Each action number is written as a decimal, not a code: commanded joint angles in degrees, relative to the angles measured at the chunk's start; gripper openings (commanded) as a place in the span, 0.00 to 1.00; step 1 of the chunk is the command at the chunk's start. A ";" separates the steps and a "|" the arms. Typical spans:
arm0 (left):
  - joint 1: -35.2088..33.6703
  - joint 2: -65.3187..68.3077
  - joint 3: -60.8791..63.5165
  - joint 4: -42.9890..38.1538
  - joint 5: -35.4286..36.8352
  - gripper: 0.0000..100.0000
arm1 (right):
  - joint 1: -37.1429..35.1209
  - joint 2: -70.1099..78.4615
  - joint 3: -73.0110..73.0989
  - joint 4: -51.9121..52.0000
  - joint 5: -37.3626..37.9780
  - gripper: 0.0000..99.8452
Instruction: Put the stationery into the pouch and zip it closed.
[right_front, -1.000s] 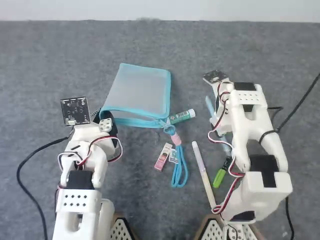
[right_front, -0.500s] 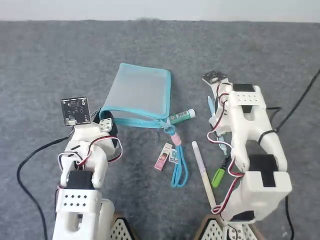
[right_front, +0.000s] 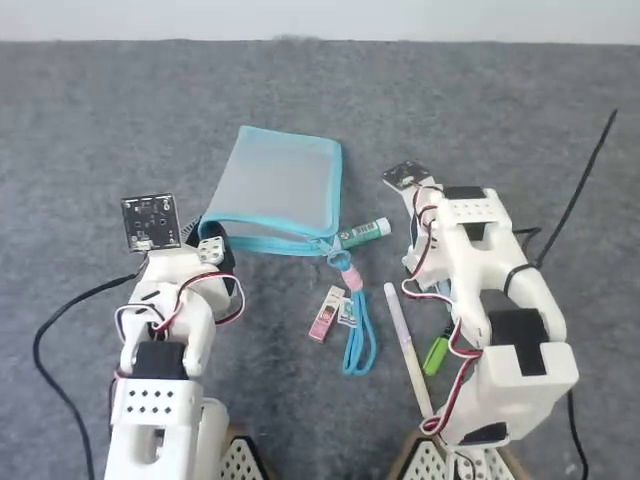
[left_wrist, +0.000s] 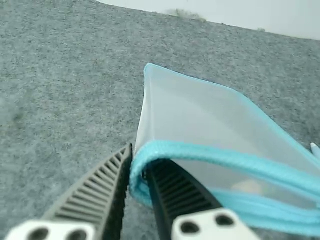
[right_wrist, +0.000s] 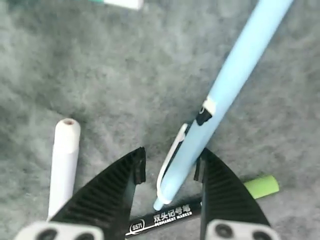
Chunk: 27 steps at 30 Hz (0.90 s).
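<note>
The translucent pouch (right_front: 282, 190) with turquoise trim lies flat at the table's middle, its zipper mouth toward the arms. My left gripper (left_wrist: 137, 185) is shut on the turquoise rim (left_wrist: 200, 152) at the mouth's left corner (right_front: 207, 232). Just right of the pouch is my right arm (right_front: 478, 265). Its gripper (right_wrist: 170, 197) is closing on a light blue pen (right_wrist: 227, 92), which slants out between the fingers on the carpet. A white-capped green tube (right_front: 362, 232) lies by the zipper's right end. A small pink box (right_front: 325, 313), a white pen (right_front: 405, 340) and a black marker with a green cap (right_front: 438, 352) lie in front.
A turquoise strap (right_front: 358, 335) with a pink pull (right_front: 346, 264) trails from the zipper toward the arms. The marker (right_wrist: 200, 212) lies under the right gripper, the white pen to its left. Grey carpet (right_front: 120, 110) covers the table. Cables run beside both arm bases.
My right arm has shifted left, toward the pouch, and is closing its gripper on the blue pen. The left arm and the pouch have stayed where they were.
</note>
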 joint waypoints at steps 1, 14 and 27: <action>-0.26 -0.18 -0.75 -1.93 -0.88 0.01 | 0.40 2.86 -0.35 0.13 0.97 0.15; 0.00 -0.18 -0.75 -1.23 -0.79 0.01 | 7.78 -3.82 -10.81 16.22 3.34 0.01; -0.26 -0.18 -0.75 -1.41 -0.62 0.01 | -9.71 -46.02 -14.07 38.02 0.09 0.01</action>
